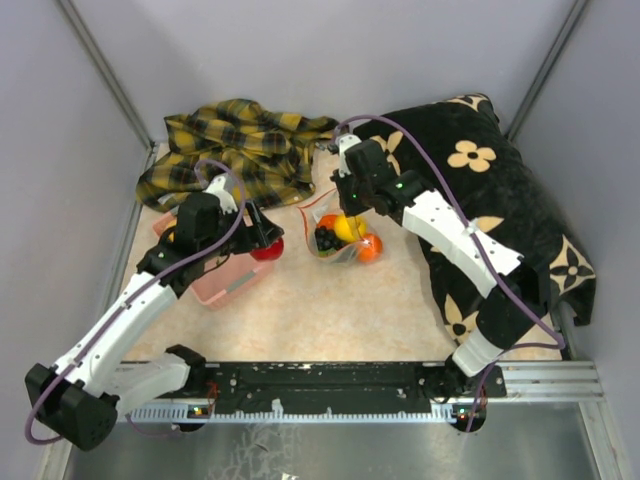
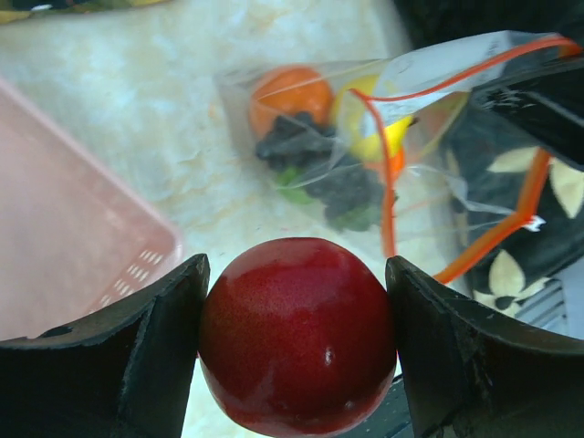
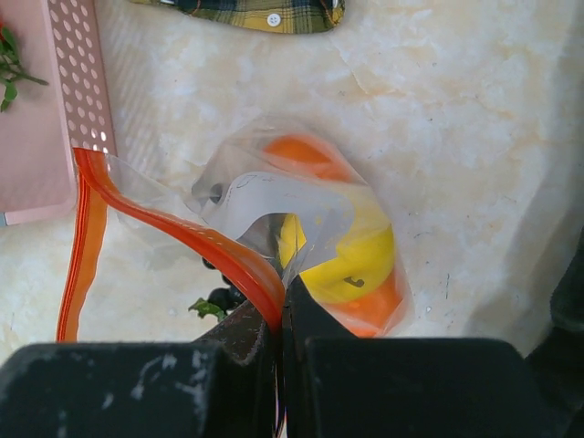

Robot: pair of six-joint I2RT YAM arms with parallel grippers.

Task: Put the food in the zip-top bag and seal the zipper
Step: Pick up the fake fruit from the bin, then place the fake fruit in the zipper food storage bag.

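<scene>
Two cloths lie on the desk (image 1: 330, 300): a black flowered cloth (image 1: 500, 190) heaped along the right side and a smaller plaid cloth (image 1: 240, 145) at the back left. On the near side of the plaid cloth sits the pink basket (image 1: 228, 282). Just to its right, near the middle of the desk, lies the bag (image 1: 338, 240) with its mouth open.

We see the right hand (image 3: 281, 319) pressed together on the bag's upper edge. It pinches the film and the zipper (image 3: 182, 233) and holds that side up, so the red strip bends into an open loop. The left hand (image 1: 264, 238) is spread wide yet full. Its two fingers (image 2: 137, 347) press on either side of the apple (image 2: 297, 333), which hangs clear of the desk at the basket's right corner, just left of the bag and not touching it.

Inside the bag we make out two orange balls (image 2: 290, 91), the lemon (image 2: 370, 141), dark grapes (image 2: 319, 169) and a green leafy piece (image 2: 294, 193).

A green sprig (image 3: 9, 64) lies in the basket, cut off by the edge of the right wrist view. From above, the left arm hides much of the basket, so we cannot tell what else is in it. The apple's underside is cut off in the left wrist view. We cannot make out the zipper's slider with any certainty.
</scene>
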